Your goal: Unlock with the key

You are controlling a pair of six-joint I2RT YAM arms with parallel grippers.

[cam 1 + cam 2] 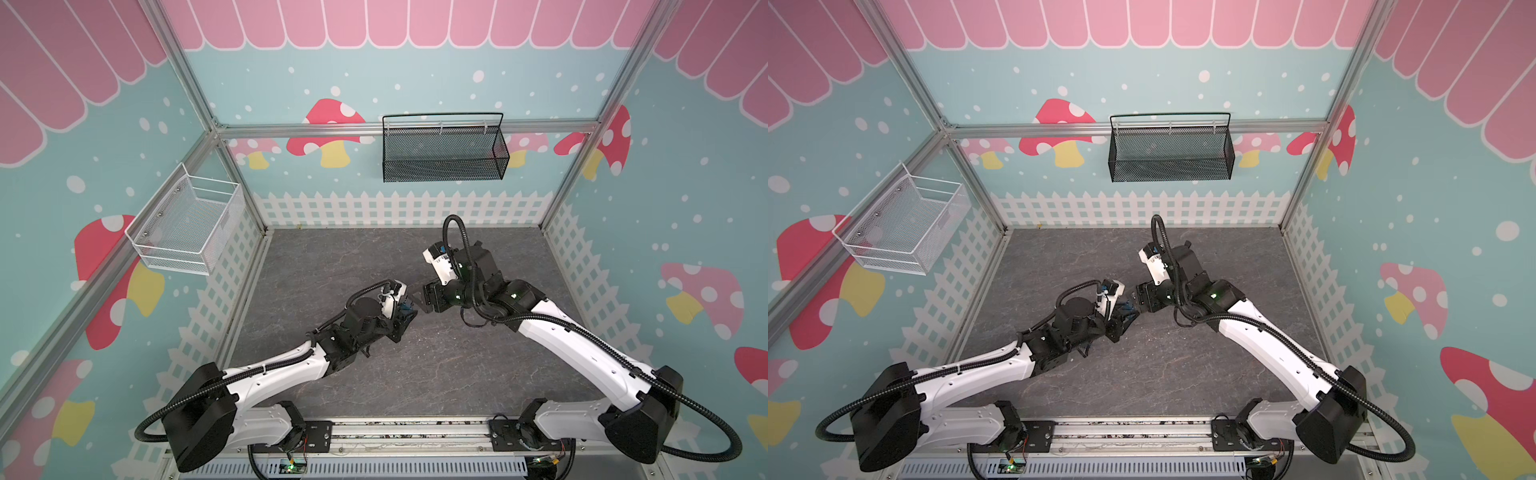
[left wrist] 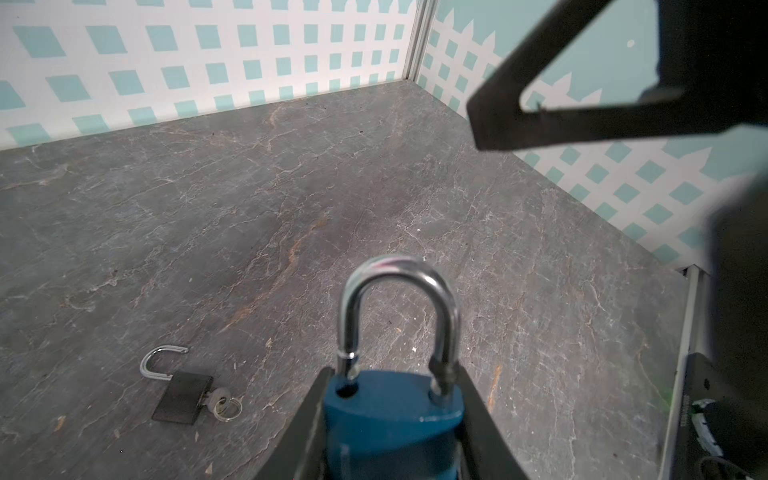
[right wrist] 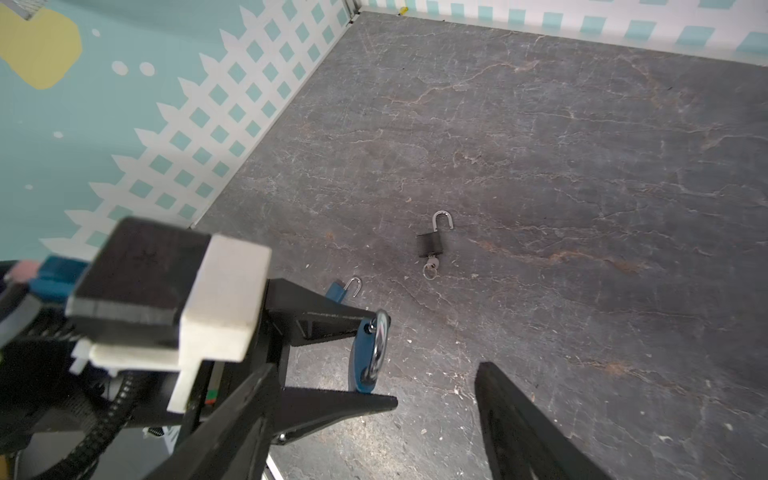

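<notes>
Clamping the blue flat-sided metal padlock (image 2: 390, 411) by its body, the left gripper (image 1: 406, 312) has it pinched between two black wedge-shaped fingers (image 2: 305, 419), and the curved polished-steel shackle (image 2: 399, 291) pokes out past the tips. One shackle leg sits in its socket; the other ends just above its round hole, so this one looks sprung. Its underside is hidden in the grip.

Facing it tip to tip is the right gripper (image 1: 427, 299), jaws spread wide with nothing between them, near the shackle but not touching.

Down on the grey veined stone-look table (image 2: 374, 187), out ahead of the right gripper and well past the held padlock, a small black rectangular padlock (image 3: 429, 243) lies flat. Its thin silver shackle (image 3: 441, 219) is swung open into a hook. The small silver key (image 3: 433, 262) is there, seated in that padlock's base with a wire ring (image 3: 428, 272) through its head.

Just beside the left gripper's finger, a second blue body with a hooked shackle (image 3: 343, 289) peeks out, mostly hidden.
</notes>
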